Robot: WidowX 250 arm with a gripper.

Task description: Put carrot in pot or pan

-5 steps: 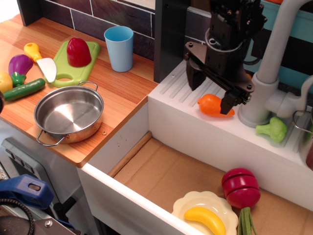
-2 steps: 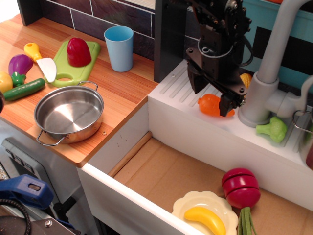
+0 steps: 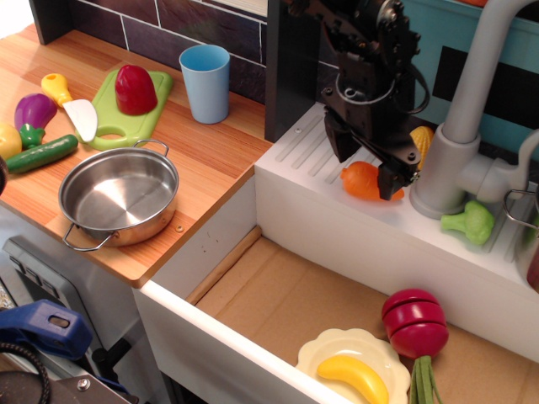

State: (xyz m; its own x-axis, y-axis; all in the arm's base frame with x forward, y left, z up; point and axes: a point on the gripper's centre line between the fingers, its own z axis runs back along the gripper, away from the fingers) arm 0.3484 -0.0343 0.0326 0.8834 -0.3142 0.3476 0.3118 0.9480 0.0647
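Note:
The orange carrot [image 3: 360, 180] lies on the white ledge behind the sink, left of the faucet base. My black gripper [image 3: 365, 174] hangs right over it, open, with one finger [image 3: 340, 145] at the carrot's back left and the other finger [image 3: 390, 179] at its right end. The jaws straddle the carrot without closing on it. The shiny steel pan [image 3: 119, 196] with two loop handles sits empty on the wooden counter at the left, well away from the gripper.
A blue cup [image 3: 205, 82], a green board [image 3: 106, 128] with a red pepper [image 3: 135, 88], a knife, an eggplant and a cucumber are on the counter. The faucet [image 3: 456, 143], corn cob [image 3: 421, 140] and broccoli [image 3: 468, 222] are on the ledge. A yellow plate [image 3: 320, 355] with a banana sits in the sink.
The gripper has shifted slightly back and left over the carrot, uncovering the corn cob behind it. The carrot has not moved.

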